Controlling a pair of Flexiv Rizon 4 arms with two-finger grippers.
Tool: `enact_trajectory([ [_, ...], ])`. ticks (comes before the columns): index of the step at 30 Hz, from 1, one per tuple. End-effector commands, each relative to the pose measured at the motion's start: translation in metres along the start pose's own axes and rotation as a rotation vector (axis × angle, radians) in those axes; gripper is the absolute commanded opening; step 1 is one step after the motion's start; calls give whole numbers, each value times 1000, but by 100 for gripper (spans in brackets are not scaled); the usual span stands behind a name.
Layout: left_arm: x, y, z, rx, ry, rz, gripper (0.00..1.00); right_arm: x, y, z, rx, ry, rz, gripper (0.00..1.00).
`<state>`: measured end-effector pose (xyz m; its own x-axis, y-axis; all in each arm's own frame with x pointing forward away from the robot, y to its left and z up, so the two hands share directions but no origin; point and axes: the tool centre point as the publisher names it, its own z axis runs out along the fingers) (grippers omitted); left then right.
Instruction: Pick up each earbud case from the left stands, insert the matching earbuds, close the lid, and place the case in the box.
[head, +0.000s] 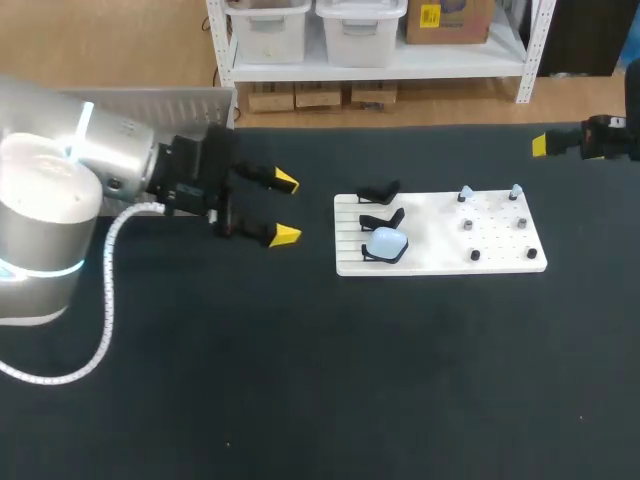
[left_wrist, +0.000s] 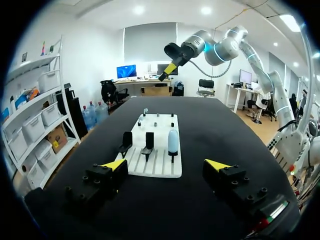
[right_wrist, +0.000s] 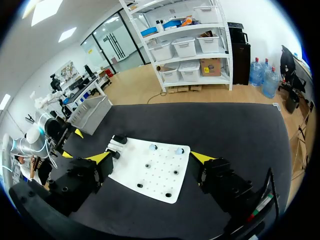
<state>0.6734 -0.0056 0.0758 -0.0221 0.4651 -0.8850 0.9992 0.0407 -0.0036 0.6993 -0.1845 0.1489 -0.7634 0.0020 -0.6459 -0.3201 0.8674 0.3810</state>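
A white board lies right of the table's middle. Its left end carries three black stands; the nearest holds a pale blue earbud case, the other two stands are bare. Two pale blue earbuds sit on pegs at the board's far edge. My left gripper hovers open left of the board, its yellow tips pointing at the stands. In the left wrist view the case stands upright ahead of the open left gripper. My right gripper hangs open above the board, off its right end.
A grey box sits at the table's far left edge, behind my left arm; the right wrist view has this box beyond the board. Several small black pegs dot the board's right half. Bare black tabletop surrounds the board.
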Motion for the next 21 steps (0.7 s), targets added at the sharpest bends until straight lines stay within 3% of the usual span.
enact_trajectory([
  [1, 1, 2, 16, 8, -7, 14, 100, 0, 0, 0, 1, 1, 0, 100],
  [21, 0, -14, 67, 61, -44, -7, 100, 0, 0, 0, 1, 1, 0, 100],
])
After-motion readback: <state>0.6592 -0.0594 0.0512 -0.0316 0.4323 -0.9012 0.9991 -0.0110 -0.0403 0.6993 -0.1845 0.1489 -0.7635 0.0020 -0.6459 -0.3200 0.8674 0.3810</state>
